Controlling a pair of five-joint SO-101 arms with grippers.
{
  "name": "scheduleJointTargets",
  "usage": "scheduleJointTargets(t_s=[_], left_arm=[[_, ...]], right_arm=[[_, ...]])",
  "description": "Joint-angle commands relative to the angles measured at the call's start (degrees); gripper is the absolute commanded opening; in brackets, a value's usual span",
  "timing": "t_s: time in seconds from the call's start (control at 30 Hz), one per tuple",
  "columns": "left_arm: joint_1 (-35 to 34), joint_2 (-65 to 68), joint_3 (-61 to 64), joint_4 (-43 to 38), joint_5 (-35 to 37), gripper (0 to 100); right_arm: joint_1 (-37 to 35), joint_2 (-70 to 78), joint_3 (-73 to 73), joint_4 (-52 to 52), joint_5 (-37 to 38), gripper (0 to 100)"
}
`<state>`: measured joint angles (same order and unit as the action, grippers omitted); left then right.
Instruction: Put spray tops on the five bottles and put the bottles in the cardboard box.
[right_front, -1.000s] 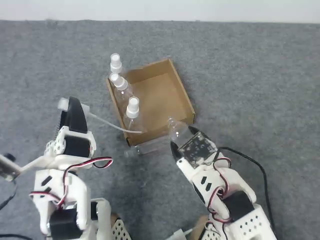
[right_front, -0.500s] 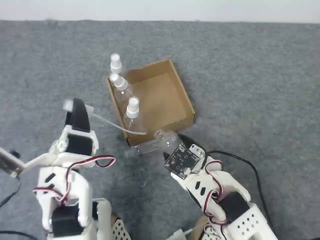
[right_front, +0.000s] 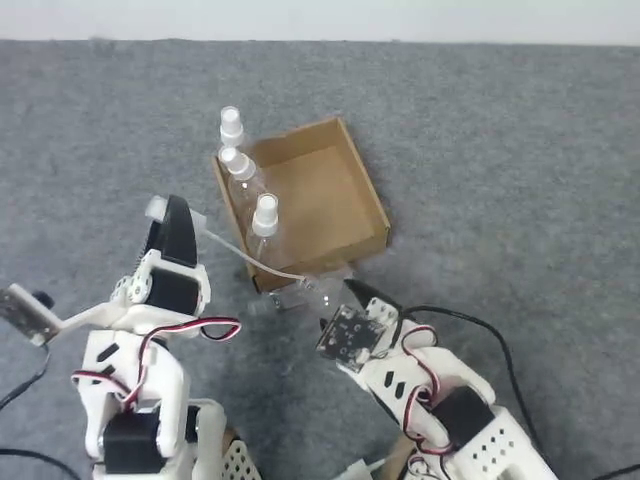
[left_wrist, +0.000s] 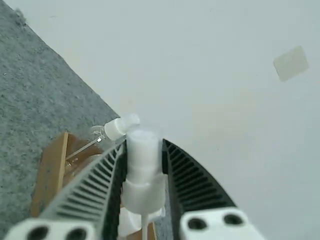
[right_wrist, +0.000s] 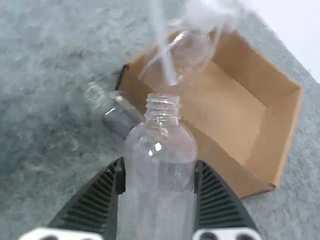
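Cardboard box (right_front: 310, 190) on grey carpet (right_front: 500, 150), white wall (right_front: 400, 20) beyond.

Open brown cardboard box (right_front: 320, 190): three clear plastic bottles with white spray tops (right_front: 266, 215) ranged along one side wall. Uncapped clear bottle (right_front: 285, 296) lies on the grey carpet (right_front: 500, 150), just outside the box. Second uncapped clear bottle (right_wrist: 160, 150) clamped in right pincer (right_wrist: 159, 172). White spray top with long dip tube (left_wrist: 142, 170) clamped in left pincer (left_wrist: 144, 147).

Grey carpet (right_front: 520, 150); white wall (right_front: 320, 20)
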<state>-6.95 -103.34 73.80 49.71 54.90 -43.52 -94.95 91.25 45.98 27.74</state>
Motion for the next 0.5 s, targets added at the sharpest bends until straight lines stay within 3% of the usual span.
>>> scheduleJointTargets(t_s=[0.0,0.33,0.47], left_arm=[[-0.35,-1.05,0.13,-0.88,-0.70,1],[-0.44,-1.14,0.13,0.79,-0.79,1],[-3.69,-1.14,0.13,0.35,-0.62,1]], right_arm=[[-0.75,-1.36,-0.53,-2.33,2.37,4.4],[-0.57,-1.36,1.05,-5.23,2.46,4.4],[-0.57,-1.36,1.05,-5.23,2.46,4.4]])
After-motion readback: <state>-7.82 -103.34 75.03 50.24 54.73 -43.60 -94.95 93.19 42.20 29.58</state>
